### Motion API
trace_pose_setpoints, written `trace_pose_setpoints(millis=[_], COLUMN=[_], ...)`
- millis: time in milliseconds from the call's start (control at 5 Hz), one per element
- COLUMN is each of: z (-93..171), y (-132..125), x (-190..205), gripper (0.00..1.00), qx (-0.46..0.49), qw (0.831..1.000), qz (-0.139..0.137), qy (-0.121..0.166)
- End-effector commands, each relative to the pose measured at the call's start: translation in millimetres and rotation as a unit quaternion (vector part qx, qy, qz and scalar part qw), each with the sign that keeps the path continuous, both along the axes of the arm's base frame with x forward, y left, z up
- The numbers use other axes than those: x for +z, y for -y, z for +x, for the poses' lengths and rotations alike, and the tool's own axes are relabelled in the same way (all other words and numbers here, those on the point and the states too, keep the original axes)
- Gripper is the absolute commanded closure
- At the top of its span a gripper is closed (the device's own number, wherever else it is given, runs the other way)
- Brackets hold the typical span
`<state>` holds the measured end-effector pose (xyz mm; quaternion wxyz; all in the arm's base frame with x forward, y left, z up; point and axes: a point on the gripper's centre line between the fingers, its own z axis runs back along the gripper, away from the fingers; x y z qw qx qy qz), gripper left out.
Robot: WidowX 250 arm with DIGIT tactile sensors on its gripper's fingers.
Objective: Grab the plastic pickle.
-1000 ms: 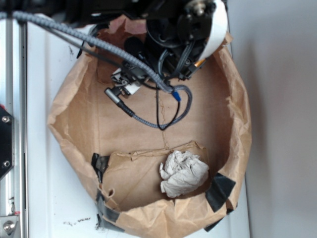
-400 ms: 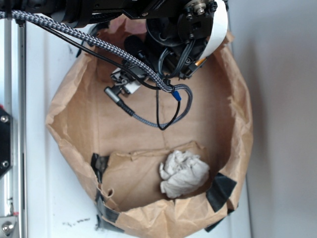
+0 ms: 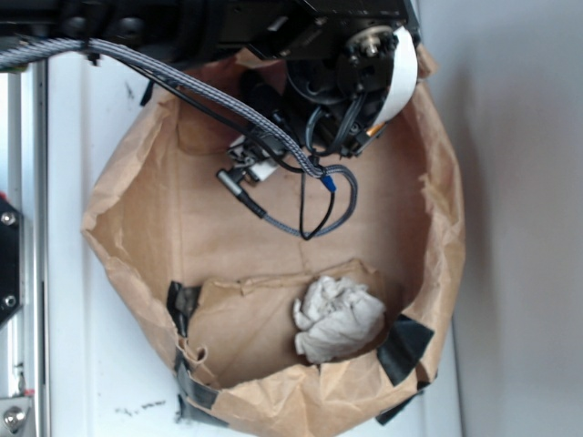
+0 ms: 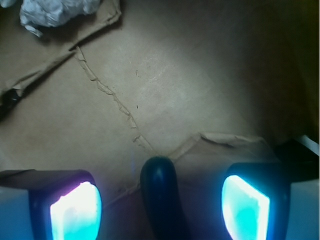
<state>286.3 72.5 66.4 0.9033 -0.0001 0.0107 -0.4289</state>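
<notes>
Brown paper floor (image 4: pixel 200 75), plastic pickle (image 4: pixel 160 195) between spread hand (image 4: pixel 160 202) pads

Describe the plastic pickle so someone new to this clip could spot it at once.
Start at the brown paper bag with its taped rim, and look at its floor under the arm. In the wrist view, the plastic pickle lies between the open gripper pads. It is dark, glossy and rounded, unlike the crumpled white paper wad.
</notes>
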Motion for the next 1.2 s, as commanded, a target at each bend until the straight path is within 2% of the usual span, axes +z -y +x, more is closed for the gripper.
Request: trace_pose_setpoints(millis=[0,200,400,600,800,1000], z=[8,5,15,13,12,11], y=[-10,-10,-14,-15,-15,-17], x=[-13,-19,-18,-29,-30,-31], gripper=[0.0,0.0,0.0,0.0,0.0,1.0], qx=[0.007,0.007,0.01,0.02,0.018,0.03], qw=[1.0,1.0,1.0,0.999,0.999,0.999], qz=[0.01,0.02,0.02,0.03,0.035,0.039], qy=[0.007,-0.002,0.0,-0.02,-0.026,-0.013])
